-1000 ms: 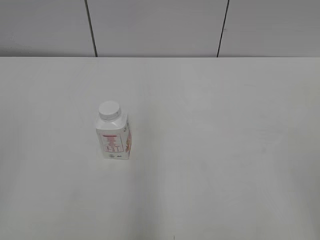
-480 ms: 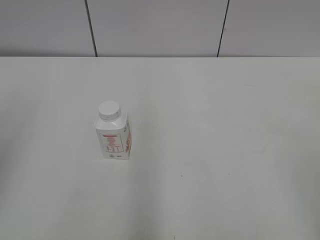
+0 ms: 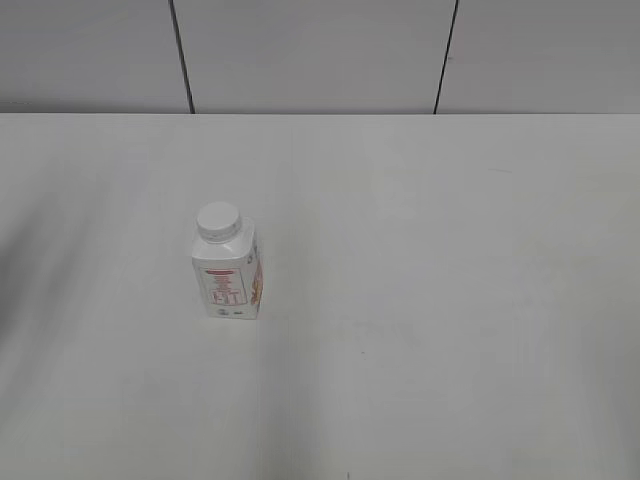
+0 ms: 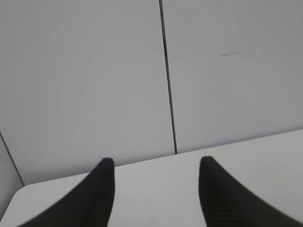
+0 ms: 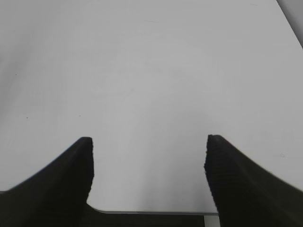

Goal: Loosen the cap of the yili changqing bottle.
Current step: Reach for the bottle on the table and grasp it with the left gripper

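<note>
On the white table [image 3: 420,300], left of centre, upright bottle [image 3: 229,280] with cap [image 3: 218,220] on, left gripper [image 4: 156,165] jaws apart and empty, right gripper [image 5: 149,144] jaws wide apart, empty.

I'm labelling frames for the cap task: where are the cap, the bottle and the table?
cap [image 3: 218,219], exterior view, its flat top.
yili changqing bottle [image 3: 227,283], exterior view, printed front side.
table [image 3: 450,300], exterior view, bare surface right of the bottle.

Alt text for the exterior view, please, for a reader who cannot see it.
A small white yili changqing bottle with red-orange printing stands upright, its cap on, left of centre on a white table. No arm or gripper is in view; grey wall panels run behind.
</note>
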`<state>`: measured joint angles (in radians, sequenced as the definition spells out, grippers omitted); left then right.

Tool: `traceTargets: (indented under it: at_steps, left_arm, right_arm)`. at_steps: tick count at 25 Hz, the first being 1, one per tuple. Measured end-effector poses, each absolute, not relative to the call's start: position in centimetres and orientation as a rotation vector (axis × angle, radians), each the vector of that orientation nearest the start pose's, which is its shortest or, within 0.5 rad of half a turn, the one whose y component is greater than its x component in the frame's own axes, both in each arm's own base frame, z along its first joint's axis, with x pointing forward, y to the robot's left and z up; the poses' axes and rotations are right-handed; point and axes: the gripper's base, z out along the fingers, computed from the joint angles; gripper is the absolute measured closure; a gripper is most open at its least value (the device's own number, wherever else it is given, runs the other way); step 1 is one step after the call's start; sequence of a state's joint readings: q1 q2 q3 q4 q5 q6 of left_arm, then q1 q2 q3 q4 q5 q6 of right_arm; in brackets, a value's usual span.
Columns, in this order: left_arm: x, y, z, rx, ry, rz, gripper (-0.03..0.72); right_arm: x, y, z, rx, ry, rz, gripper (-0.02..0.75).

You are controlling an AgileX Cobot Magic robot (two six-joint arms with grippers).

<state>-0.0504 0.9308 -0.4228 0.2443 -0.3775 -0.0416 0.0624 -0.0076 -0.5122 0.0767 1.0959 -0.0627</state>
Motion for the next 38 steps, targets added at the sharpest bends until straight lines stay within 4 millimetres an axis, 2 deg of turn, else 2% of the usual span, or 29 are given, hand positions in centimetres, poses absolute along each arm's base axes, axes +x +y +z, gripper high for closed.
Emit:
traceTargets:
  at_steps: [8, 17, 22, 27, 32, 38]
  left_arm:
    - [22.3, -1.9, 25.5, 0.231, 1.663, -0.032, 0.323]
    - [25.4, 0.8, 21.6, 0.170, 1.720, -0.095, 0.322]
    - [28.5, 1.4, 20.1, 0.385, 1.739, -0.286, 0.322]
    - [31.4, 1.6, 17.5, 0.545, 1.786, -0.480, 0.319]
    - [33.0, 0.8, 15.0, 0.704, 1.723, -0.743, 0.312]
    - [33.3, 0.5, 11.6, 0.844, 1.777, -0.847, 0.312]
  right_arm:
    - [-0.9, 0.6, 27.8, -0.135, 2.054, 0.092, 0.159]
    - [-0.9, 0.6, 27.8, -0.135, 2.054, 0.092, 0.159]
    - [-0.9, 0.6, 27.8, -0.135, 2.054, 0.092, 0.159]
    - [-0.9, 0.6, 27.8, -0.135, 2.054, 0.092, 0.159]
    - [-0.9, 0.6, 27.8, -0.135, 2.054, 0.092, 0.159]
    - [-0.9, 0.6, 27.8, -0.135, 2.054, 0.092, 0.159]
